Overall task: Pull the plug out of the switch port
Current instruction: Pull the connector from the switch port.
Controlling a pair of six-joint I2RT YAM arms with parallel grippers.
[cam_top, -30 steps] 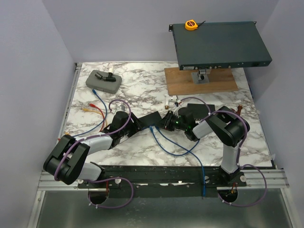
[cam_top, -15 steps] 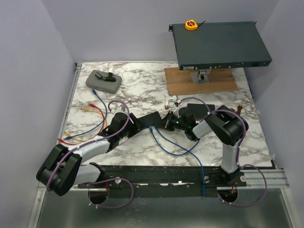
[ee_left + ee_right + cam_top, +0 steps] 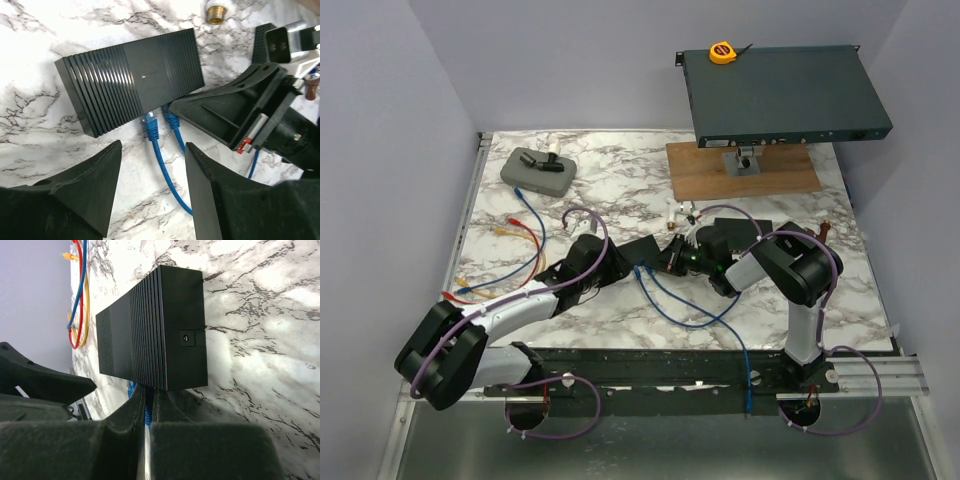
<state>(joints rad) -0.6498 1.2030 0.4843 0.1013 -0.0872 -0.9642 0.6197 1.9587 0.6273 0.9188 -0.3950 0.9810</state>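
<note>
Right tool (image 3: 146, 399) has just pinched down: a second ago its jaws stood a little apart, and now they are narrow and clamped on the blue plug (image 3: 171, 119) where it enters the switch (image 3: 135, 80). That plug is not out yet. It sits seated in its port on the face that looks toward the left tool (image 3: 153, 150), with a second plug (image 3: 150, 123) just beside it, blue cable (image 3: 170, 178) trailing over the bench (image 3: 40, 40). Over the same second the left arm has stretched forward, bringing its tool close to the switch, jaws half open and holding nothing. With the grip made, I judge the pull comes next; the switch looks loose, so the left tool probably has to brace it or it may slide along with the plug
</note>
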